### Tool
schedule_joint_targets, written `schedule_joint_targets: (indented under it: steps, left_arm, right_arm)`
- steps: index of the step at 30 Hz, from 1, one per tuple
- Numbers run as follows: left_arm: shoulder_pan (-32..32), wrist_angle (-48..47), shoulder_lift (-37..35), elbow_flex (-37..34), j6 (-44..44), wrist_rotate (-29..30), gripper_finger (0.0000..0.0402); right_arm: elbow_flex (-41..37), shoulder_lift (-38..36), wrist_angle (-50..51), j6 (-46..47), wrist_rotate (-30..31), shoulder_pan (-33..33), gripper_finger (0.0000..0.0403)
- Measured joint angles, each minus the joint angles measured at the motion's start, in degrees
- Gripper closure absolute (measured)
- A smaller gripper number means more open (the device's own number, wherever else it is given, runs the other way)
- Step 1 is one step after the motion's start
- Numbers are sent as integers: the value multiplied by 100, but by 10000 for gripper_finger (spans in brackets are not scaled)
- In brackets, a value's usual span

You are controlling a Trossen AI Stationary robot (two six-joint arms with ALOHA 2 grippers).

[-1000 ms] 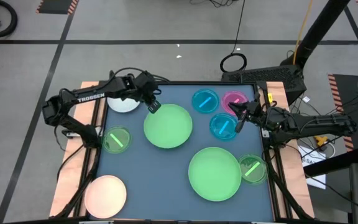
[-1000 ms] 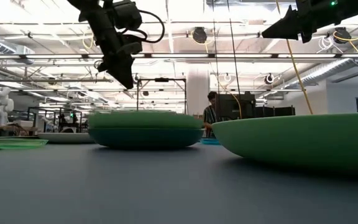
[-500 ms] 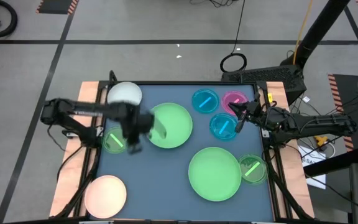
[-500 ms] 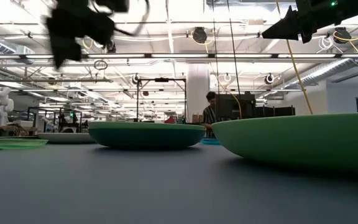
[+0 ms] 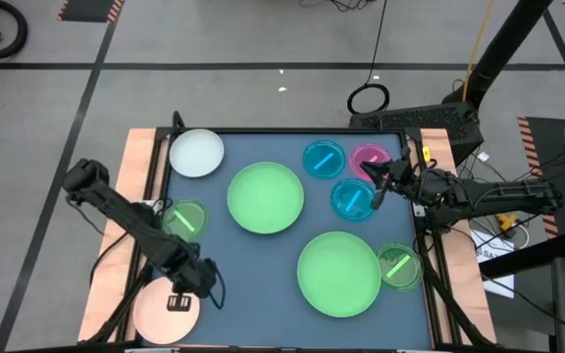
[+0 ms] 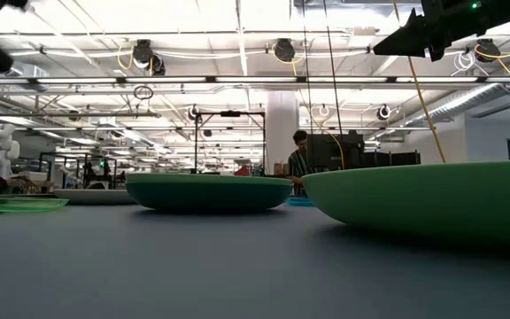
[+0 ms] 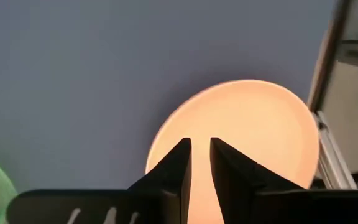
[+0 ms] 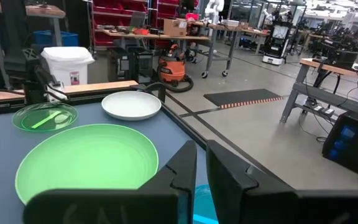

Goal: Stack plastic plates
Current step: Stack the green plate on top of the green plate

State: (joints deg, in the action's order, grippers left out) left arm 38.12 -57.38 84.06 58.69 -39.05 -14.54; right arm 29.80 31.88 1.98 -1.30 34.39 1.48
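My left gripper [image 5: 179,300] is slightly open and hovers above the medium cream plate [image 5: 165,310] at the near left corner, which fills its wrist view [image 7: 253,134]. It touches nothing. My right gripper [image 5: 377,190] is shut and waits in the air by a small blue plate [image 5: 351,199] at the right edge. A large green plate [image 5: 265,198] lies mid-table and another [image 5: 338,274] lies near right. A white plate [image 5: 196,154] lies far left. Small green striped plates [image 5: 184,221] [image 5: 397,266], a second blue plate [image 5: 324,159] and a pink plate [image 5: 369,158] lie flat.
The table has a raised frame along its left [image 5: 145,196] and right [image 5: 422,226] edges. Bare tabletop [image 5: 248,284] lies between the cream plate and the near green plate. In the low view the mid-table plate [image 6: 206,190] shows a dark green underside.
My left gripper has swung from the far left rim of the mid-table green plate toward the table's near left corner, over the cream plate, uncovering the white plate. In the low view, the light green rim on the dark green plate has sunk level with it.
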Motion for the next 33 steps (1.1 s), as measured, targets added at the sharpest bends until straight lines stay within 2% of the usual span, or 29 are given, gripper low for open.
schedule_joint_targets:
  steps: [4,18,24,28,33]
  left_arm:
    - [190,221,237,-278,-99,-35,337]
    - [303,482,1604,-251,395,-37,337]
    - [188,338,1373,-141,451,430,337]
    - [132,-35,1136,-135,490,476,337]
    - [-208,155,700,-105,613,870,337]
  right_arm:
    - [0,1,-5,0,0,2,371]
    - [0,0,-22,0,0,0,371]
    - [0,1,-40,1,2,0,371]
    - [0,1,-42,1,3,0,371]
    - [0,1,-46,83,3,0,371]
